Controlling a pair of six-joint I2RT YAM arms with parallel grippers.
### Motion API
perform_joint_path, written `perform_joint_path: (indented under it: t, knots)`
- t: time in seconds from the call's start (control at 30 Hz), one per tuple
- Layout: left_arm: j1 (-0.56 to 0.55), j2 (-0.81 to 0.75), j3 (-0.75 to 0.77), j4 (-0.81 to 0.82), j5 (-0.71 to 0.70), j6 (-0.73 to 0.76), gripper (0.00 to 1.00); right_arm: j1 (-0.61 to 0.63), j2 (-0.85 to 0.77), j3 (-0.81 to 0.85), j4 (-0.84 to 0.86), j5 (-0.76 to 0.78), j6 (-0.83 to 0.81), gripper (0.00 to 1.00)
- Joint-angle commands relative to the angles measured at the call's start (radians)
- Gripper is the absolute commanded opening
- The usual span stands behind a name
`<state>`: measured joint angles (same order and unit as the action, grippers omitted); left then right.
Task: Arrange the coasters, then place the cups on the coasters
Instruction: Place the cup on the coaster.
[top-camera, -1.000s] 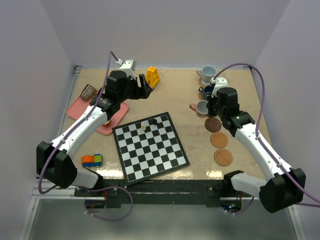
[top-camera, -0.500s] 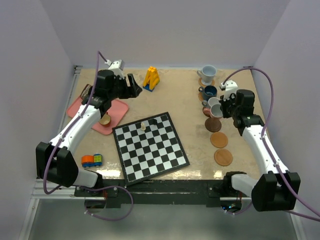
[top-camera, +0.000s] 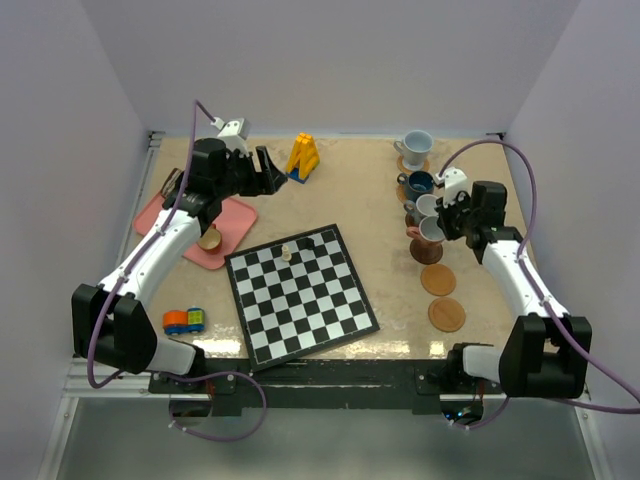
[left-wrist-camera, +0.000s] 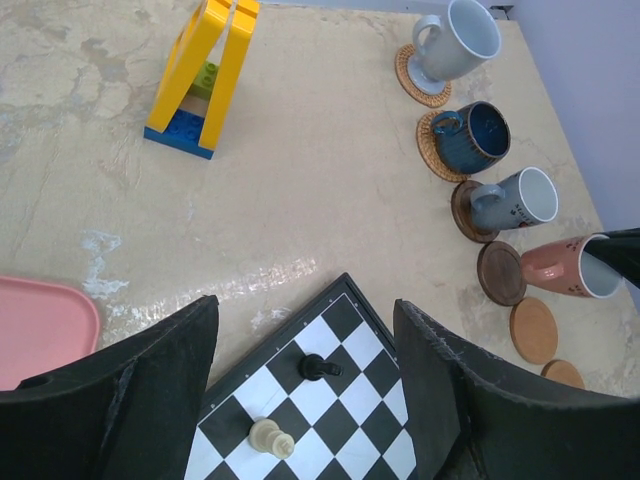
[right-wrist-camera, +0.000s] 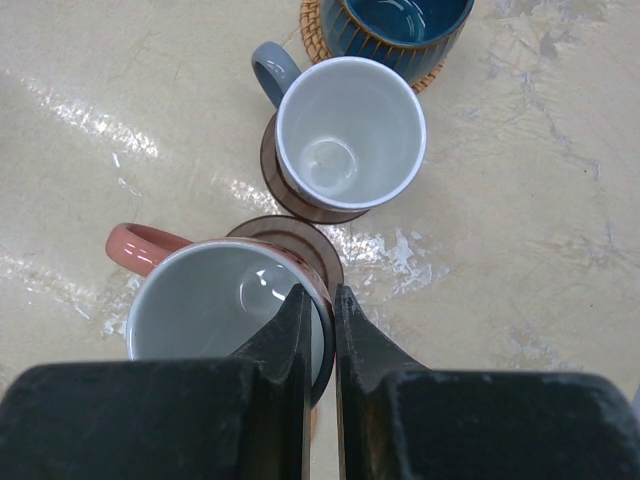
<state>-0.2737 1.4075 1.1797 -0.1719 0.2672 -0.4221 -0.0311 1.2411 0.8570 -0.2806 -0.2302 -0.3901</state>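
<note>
Pink cup — rim-grip in wrist view

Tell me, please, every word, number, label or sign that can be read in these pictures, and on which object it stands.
No text can be read in any view.
Grey cup: small dark marks on its side, perhaps print, too small and blurred to read.
Chessboard: no letters or numbers show on its border.

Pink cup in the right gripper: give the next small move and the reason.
Probably ease the pink cup down, centred on the dark coaster. The right gripper pinches its rim, and the cup looks tilted, only partly over that coaster.
</note>
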Motion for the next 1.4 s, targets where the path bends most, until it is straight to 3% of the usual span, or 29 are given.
perform_joint_path:
  t: [0.0, 0.4, 0.73, 1.07, 1.37]
  knots:
    - [0.011, -0.002, -0.011, 0.058, 0.021, 0.023, 0.75, -0.019, 0.021, -0.009, 0.119, -0.064, -0.027, 0.0]
    - [0.013, -0.01, -0.022, 0.068, 0.017, 0.02, 0.75, -0.041, 0.077, -0.03, 0.175, -0.118, -0.02, 0.0]
    - [0.013, 0.007, -0.028, 0.077, 0.032, 0.011, 0.75, -0.046, 0.037, -0.016, 0.173, -0.012, 0.059, 0.0]
    - [0.013, 0.018, -0.04, 0.107, 0.032, -0.007, 0.75, -0.046, 0.106, 0.085, 0.112, -0.018, 0.14, 0.0]
    - [0.013, 0.03, -0.048, 0.132, 0.03, -0.026, 0.75, -0.046, 0.135, 0.105, 0.014, 0.019, 0.057, 0.0]
